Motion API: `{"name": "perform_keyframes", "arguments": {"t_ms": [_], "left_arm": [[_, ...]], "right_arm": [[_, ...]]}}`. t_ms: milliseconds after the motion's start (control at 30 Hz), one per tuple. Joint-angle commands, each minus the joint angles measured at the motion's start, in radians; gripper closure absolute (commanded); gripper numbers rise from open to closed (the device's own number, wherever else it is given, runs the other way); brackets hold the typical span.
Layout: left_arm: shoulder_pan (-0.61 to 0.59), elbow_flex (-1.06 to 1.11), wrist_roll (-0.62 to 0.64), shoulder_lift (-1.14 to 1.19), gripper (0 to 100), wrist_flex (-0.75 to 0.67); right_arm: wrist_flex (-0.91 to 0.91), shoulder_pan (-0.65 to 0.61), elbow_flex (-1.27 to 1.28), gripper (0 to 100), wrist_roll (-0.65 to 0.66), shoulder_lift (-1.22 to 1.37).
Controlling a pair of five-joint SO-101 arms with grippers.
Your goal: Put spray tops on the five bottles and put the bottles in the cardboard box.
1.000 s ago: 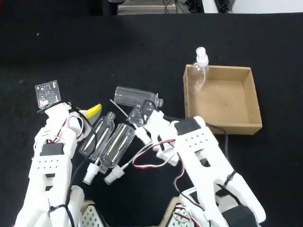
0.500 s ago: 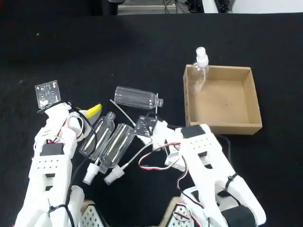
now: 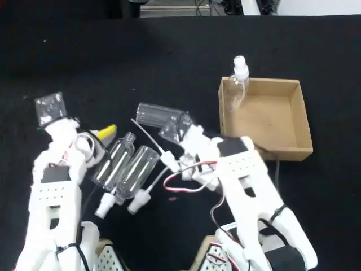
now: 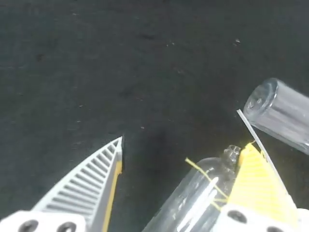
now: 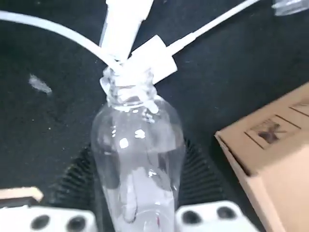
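Observation:
My right gripper [image 5: 137,152] is shut on a clear bottle [image 5: 137,159], whose open neck points at a white spray top [image 5: 150,59] with a long dip tube. From above, that gripper [image 3: 178,134] holds the bottle [image 3: 171,131] beside another bare bottle [image 3: 159,114] lying on the mat. Two more bottles [image 3: 114,162] [image 3: 137,170] lie side by side with white tops at their near ends. My left gripper [image 4: 183,142] is open at the neck of one lying bottle [image 4: 193,203]. A capped bottle [image 3: 239,79] stands in the far left corner of the cardboard box [image 3: 299,121].
The box's near corner [image 5: 270,145] is close beside the held bottle. A loose white spray top [image 3: 168,160] and its thin tube lie on the black mat between the two arms. Red and white cables loop off the right arm [image 3: 186,179].
My right gripper closed on the bottle. The left arm shifted slightly left and away, and the two lying bottles moved a little with it.

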Motion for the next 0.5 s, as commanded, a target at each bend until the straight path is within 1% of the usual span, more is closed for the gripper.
{"name": "perform_keyframes", "arguments": {"t_ms": [0, 67, 133, 267, 333, 467], "left_arm": [[-0.044, -0.226, -0.032, -0.038, 64, 0.232], [-0.042, -0.277, -0.115, -0.031, 64, 0.276], [-0.041, -0.309, -0.183, -0.015, 64, 0.302], [-0.039, -0.358, -0.267, 0.023, 64, 0.356], [-0.038, -0.387, -0.307, 0.034, 64, 0.402], [-0.027, -0.466, -0.384, 0.029, 64, 0.486]], "right_arm": [[0.137, 0.028, -0.15, 98.8, -0.046, -0.005], [0.218, 0.046, -0.206, 98.8, -0.06, -0.005], [0.256, 0.055, -0.252, 98.8, -0.06, -0.005], [0.259, 0.049, -0.305, 98.8, -0.081, -0.05], [0.265, 0.049, -0.331, 98.8, -0.114, -0.111], [0.264, 0.049, -0.338, 98.8, -0.127, -0.252]]}}
